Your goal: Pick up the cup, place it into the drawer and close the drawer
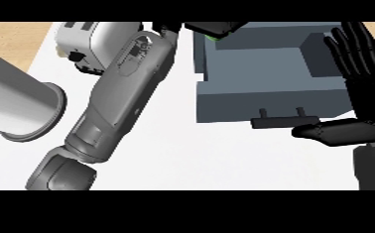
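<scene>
**Left arm over the open drawer, cup mostly out of sight**

We see the drawer [273,86] standing open on the white bench [190,147], with its dark handle [282,121] turned toward us. The left forearm [121,93] stretches diagonally up the view, and the left robot hand [209,28] is at the top edge, just above the back left corner of the drawer. Only a dark part of it shows, so we cannot tell if its fingers are apart or together. Beside it there is a small green patch [213,37]; we judge this may be the cup, but it is too hidden to be sure.

The right robot hand [350,78] is at the right edge, fingers straight and spread, thumb out to the side just beside the handle. It holds nothing and seems to be resting.

A white appliance [92,41] and a grey cylinder [26,105] stand at the left, apart from the drawer.

In our judgement the step in hand is the placing of the cup into the drawer. The next move calls for lowering it inside the drawer walls, releasing it, pulling the hand clear of the rim, and only then pushing the drawer front shut.
</scene>
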